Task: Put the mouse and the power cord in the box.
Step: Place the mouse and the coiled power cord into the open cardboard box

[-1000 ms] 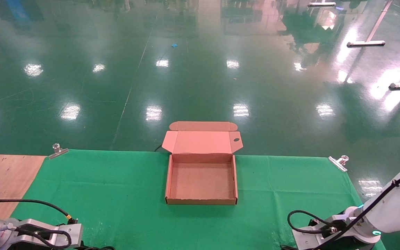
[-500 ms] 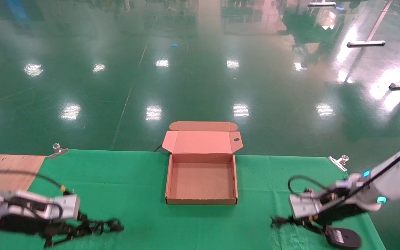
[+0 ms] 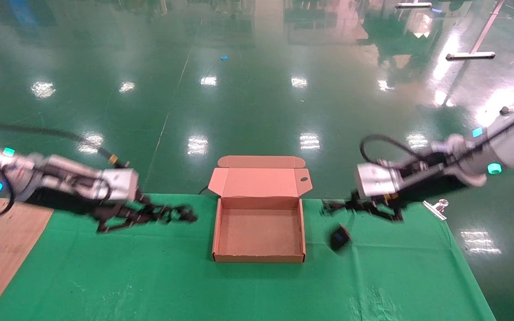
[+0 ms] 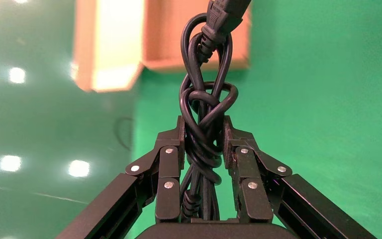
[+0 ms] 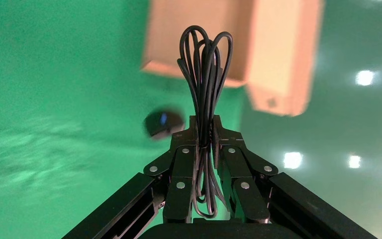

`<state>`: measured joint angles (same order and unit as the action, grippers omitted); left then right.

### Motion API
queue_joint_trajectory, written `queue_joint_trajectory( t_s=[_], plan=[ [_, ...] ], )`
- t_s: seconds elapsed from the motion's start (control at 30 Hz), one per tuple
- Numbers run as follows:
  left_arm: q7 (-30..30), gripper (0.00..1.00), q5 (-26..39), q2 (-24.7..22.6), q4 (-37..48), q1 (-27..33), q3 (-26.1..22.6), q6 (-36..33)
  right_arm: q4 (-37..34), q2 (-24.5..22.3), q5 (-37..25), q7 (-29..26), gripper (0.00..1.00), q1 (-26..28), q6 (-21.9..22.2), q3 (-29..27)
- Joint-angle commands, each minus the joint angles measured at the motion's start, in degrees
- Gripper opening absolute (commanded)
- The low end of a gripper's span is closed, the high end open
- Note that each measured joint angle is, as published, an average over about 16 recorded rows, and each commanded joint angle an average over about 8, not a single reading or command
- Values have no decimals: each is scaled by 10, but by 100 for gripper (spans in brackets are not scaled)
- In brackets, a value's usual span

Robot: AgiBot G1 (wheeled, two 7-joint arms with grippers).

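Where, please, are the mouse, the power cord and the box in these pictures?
mouse (image 3: 339,237): head view, on its dangling black body.
power cord (image 4: 206,107): left wrist view, on the knotted loops.
box (image 3: 259,257): head view, on its near wall.

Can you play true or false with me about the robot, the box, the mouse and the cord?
1. The box is open with nothing inside. True.
2. The left gripper holds the power cord. True.
3. The mouse is lying in the box. False: it dangles beside the box, above the green cloth.
4. The right gripper squeezes the mouse's body. False: it pinches the mouse's thin looped wire.
5. Both arms rest on the table. False: both are raised, one on each side of the box.
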<state>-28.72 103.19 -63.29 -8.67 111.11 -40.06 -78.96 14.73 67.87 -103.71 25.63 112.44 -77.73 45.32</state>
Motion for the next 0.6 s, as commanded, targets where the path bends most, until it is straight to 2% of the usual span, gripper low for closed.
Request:
queue_joint_trajectory(
  t_s=[0.03,0.33,0.6],
  plan=[
    [5,0,0,-14,-5,17,0,2,9,6,2,-10,0,17,0,-2],
    [4,0,-1,-84,8,71,3,57,-23,78,-6,-28,0,60,75,-3],
    [-19,0,-6,-118,32,87,8,96,-48,95,3,-20,0,64,116,-4]
  ],
)
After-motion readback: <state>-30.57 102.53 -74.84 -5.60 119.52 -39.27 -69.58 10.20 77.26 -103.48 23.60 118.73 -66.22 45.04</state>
